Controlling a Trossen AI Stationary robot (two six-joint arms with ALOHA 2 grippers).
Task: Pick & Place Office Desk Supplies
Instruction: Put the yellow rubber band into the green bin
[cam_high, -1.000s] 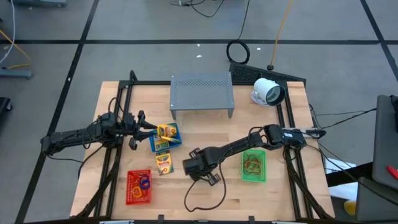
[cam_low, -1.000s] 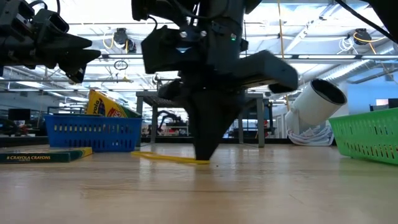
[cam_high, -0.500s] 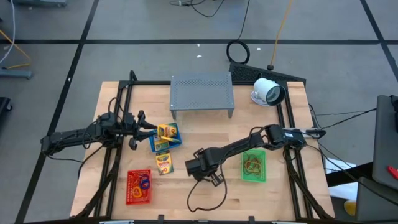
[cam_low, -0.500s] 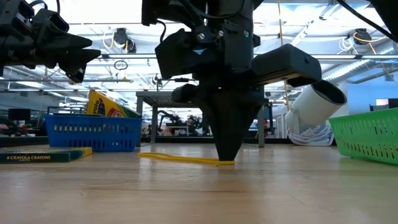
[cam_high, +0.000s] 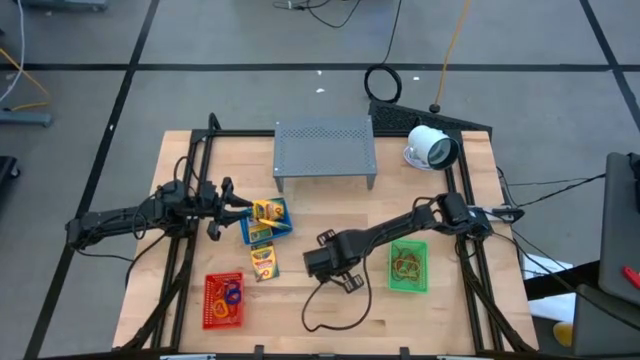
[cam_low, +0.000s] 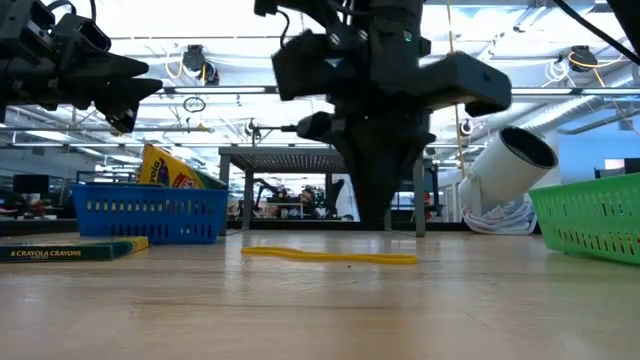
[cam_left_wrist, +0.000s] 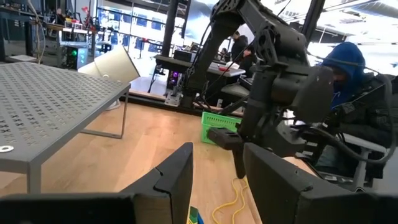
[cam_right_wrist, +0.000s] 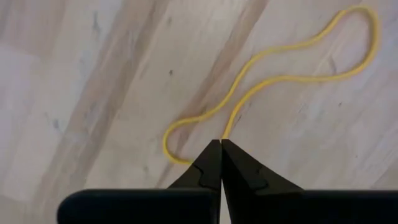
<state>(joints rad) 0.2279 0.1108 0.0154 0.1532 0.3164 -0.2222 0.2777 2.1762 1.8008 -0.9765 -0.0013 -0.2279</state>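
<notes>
While the left gripper (cam_high: 238, 205) hangs at the left side of the surface (cam_high: 330, 315), beside the blue basket (cam_high: 266, 222) that holds a yellow crayon pack (cam_high: 267, 211), its jaws stand partly apart with nothing seen between them. A second crayon pack (cam_high: 262, 260) lies flat just in front of that basket, and the red basket (cam_high: 223, 300) sits at the near left corner.

Moving right, the yellow rubber band (cam_low: 330, 256) lies slack and flat on the bare wood at mid-surface, its long axis running roughly across the low view. The right gripper (cam_low: 383, 222) hangs directly above it, jaws pressed together and empty; in the right wrist view the band (cam_right_wrist: 267, 81) stretches away from the tips, one strand passing right under them. The band appears untouched by the jaws.

The right arm is plainly the nearer one. Judged from this, the jaws must open astride the strand before descending. The green basket (cam_high: 408, 267) waits just to the right.
</notes>
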